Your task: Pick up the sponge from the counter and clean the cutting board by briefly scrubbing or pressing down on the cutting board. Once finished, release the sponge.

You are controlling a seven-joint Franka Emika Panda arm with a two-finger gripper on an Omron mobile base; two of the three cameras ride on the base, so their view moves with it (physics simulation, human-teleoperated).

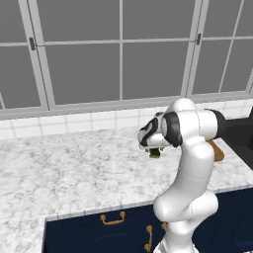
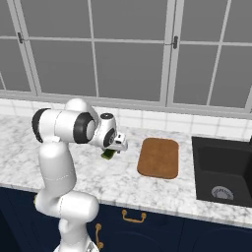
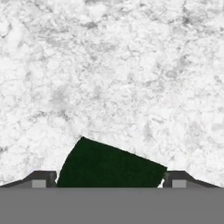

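Your gripper (image 3: 109, 177) stood wide open with the sponge (image 3: 107, 168) loose between its tips above the counter (image 3: 113, 78), beside the cutting board (image 2: 158, 157); you needed to lift straight clear.

The marbled counter (image 2: 147, 189) bears the cutting board (image 2: 158, 157) — flat, just left of the sink (image 2: 224, 170) — and the sponge (image 2: 109, 154) left of that board.
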